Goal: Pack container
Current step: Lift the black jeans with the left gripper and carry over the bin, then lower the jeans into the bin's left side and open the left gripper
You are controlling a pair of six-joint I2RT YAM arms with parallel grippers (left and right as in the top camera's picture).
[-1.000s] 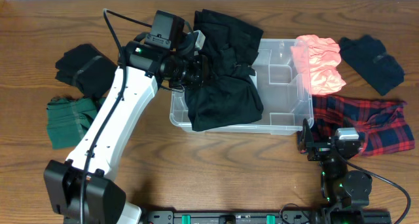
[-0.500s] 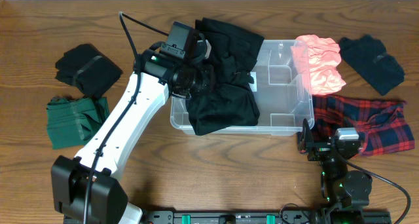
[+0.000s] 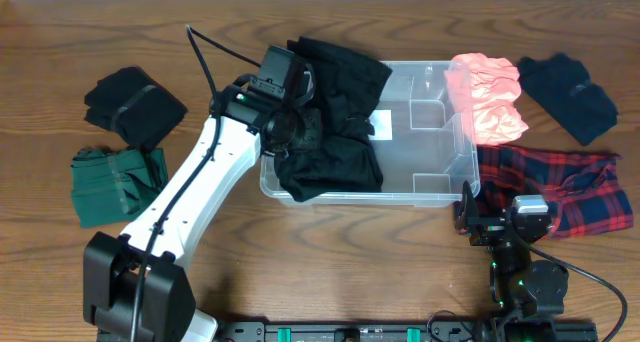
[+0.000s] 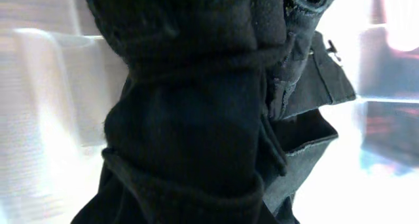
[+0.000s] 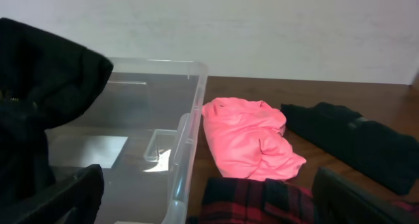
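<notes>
The container (image 3: pixel 440 177) is a clear bin in the middle of the table. A black garment (image 3: pixel 335 112) fills its left half and drapes over the far rim. My left gripper (image 3: pixel 303 130) is sunk in that cloth over the bin's left end and is shut on it, with the fingers hidden. In the left wrist view the black garment (image 4: pixel 196 119) fills the frame, with the container wall (image 4: pixel 52 86) behind it. My right gripper (image 3: pixel 490 220) rests open near the bin's front right corner. In the right wrist view the right gripper (image 5: pixel 209 204) holds nothing and faces the container rim (image 5: pixel 190 119).
A pink garment (image 3: pixel 488 97) lies against the bin's right end, with a dark navy one (image 3: pixel 568 95) further right. A red plaid garment (image 3: pixel 560 187) lies beside the right gripper. At far left are a black folded cloth (image 3: pixel 133 104) and a green one (image 3: pixel 115 182).
My left gripper has carried the black garment down into the container's left half, and the cloth now bunches inside the front wall. The right arm has not moved.
</notes>
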